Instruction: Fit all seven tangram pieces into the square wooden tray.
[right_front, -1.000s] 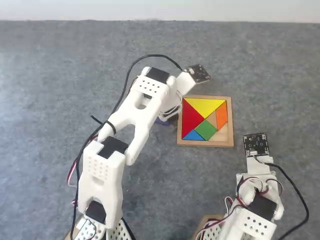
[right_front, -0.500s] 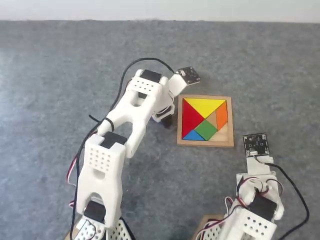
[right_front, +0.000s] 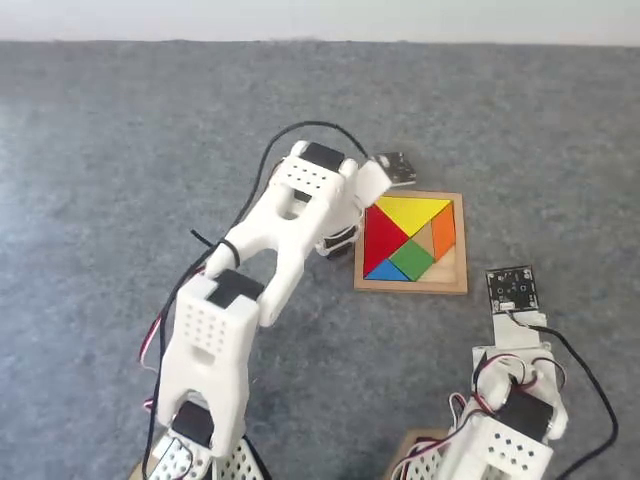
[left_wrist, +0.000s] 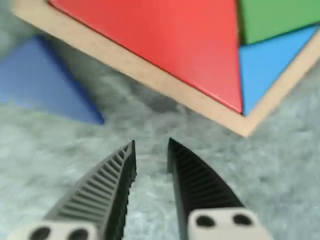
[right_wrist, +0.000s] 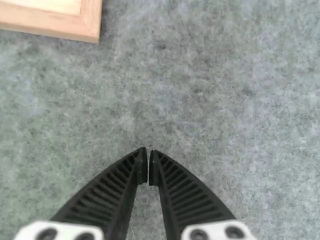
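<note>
The square wooden tray (right_front: 460, 282) lies right of centre, holding a yellow triangle (right_front: 408, 212), a red triangle (right_front: 382, 238), a green square (right_front: 411, 259), a small light blue triangle (right_front: 385, 270) and an orange piece (right_front: 444, 233). Bare wood shows between them. My left arm (right_front: 300, 205) ends at the tray's left edge. In the left wrist view my left gripper (left_wrist: 150, 145) is open a little, empty, just above the carpet beside the tray's rim (left_wrist: 150, 82). A dark blue triangle (left_wrist: 45, 85) lies on the carpet outside that rim. My right gripper (right_wrist: 148, 153) is shut over bare carpet.
Grey carpet covers the whole table. The right arm (right_front: 512, 400) sits folded at the near right, below the tray. A corner of the tray (right_wrist: 50, 17) appears ahead of the right gripper. Open carpet spreads to the left and far side.
The left arm's wrist swung left away from the tray, then came back right to the tray's left edge. The right arm stayed still.
</note>
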